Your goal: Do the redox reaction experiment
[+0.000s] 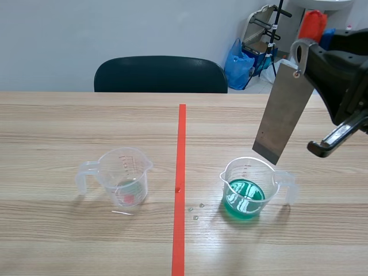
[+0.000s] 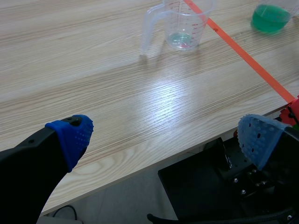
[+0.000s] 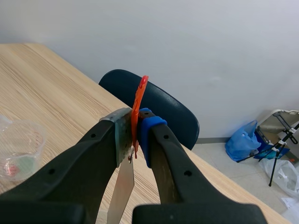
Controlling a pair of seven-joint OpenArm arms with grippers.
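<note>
My left pincer hangs spread wide, with nothing between its blue pads, just over the near edge of the wooden table. Only its own camera shows it; the scene view does not. Ahead of it at twelve o'clock stands the clear measuring cup, which has a faint red-and-green trace at its bottom. Farther off at one o'clock, past the orange-red tape line, is the cup of green liquid.

My right pincer is raised and clamped on an orange-red sliver from which a flat steel plate hangs. The orange-red sliver is pinched between the two finger pads, and both the wrist camera and the scene view show it. From there the plate runs down out of sight, so only the scene view shows where it ends. In that view it hangs tilted, with its lower edge just over the green cup's rim at about one o'clock of the cup. I can't tell whether the two touch.

The scene view also shows the layout. From the tape's middle the green cup lies at three o'clock with its handle toward three, and the clear cup at nine o'clock with its handle toward nine. A few droplets sit between the tape and the green cup. Beyond the table's far edge a dark chair stands at twelve o'clock, and a blue bag at one o'clock.
</note>
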